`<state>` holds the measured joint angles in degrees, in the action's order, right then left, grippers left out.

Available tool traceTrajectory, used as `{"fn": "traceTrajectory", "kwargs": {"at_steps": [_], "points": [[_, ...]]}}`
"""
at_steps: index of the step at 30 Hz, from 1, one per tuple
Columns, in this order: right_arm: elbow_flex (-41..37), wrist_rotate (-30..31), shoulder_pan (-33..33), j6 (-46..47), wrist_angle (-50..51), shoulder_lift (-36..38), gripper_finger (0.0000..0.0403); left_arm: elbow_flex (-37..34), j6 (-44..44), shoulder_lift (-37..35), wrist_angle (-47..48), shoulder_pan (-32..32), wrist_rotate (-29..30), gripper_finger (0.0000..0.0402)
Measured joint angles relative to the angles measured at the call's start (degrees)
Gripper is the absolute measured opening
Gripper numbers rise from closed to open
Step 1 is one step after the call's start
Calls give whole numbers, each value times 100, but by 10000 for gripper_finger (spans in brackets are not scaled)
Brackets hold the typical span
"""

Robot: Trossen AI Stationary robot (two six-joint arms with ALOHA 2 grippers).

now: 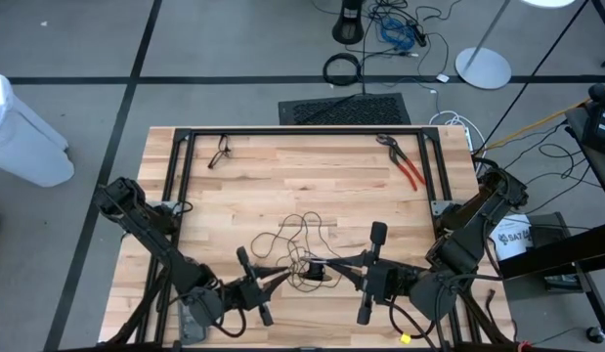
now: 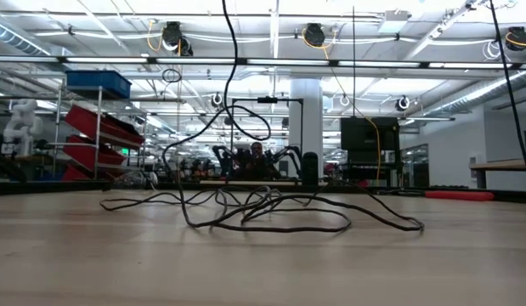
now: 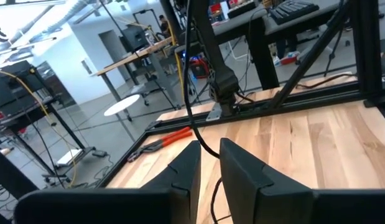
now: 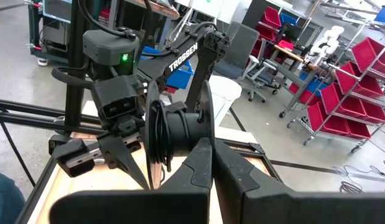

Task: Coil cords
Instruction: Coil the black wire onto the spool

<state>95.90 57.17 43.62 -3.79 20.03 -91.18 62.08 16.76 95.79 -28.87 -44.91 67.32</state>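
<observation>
Right, I have both arms high over the near half of the wooden table (image 1: 282, 186), facing each other. The cord (image 1: 300, 233) lies in loose, tangled loops at the table's middle, and one strand rises steeply off the wood in the low view (image 2: 231, 59). My left gripper (image 1: 275, 277) points inward at the tangle; in its wrist view the cord (image 3: 191, 93) runs down into the narrow gap between the two fingers (image 3: 239, 177), which stand only slightly apart around it. My right gripper (image 1: 333, 265) is pinched fully closed, its fingers (image 4: 201, 168) pressed together, on the rim of a black spool wound with cord. Red-handled pliers (image 1: 408, 166) lie near the far right corner.
</observation>
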Motion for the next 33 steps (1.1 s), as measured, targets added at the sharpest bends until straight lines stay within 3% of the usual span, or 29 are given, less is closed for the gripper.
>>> {"fn": "traceTrajectory", "kwargs": {"at_steps": [3,10,14,19,33], "points": [[0,-2,-2,4,0,0,0,0,-38,0,-2,4,-70,94],[0,-2,-1,4,-1,0,0,0,-149,0,-17,26,253,198],[0,-2,0,0,0,0,0,0,-151,0,-17,28,285,227],[0,-2,-1,-9,0,0,0,0,-152,0,-17,28,285,220],[0,-2,-1,2,-1,0,0,0,-298,0,-12,28,173,126]]}}
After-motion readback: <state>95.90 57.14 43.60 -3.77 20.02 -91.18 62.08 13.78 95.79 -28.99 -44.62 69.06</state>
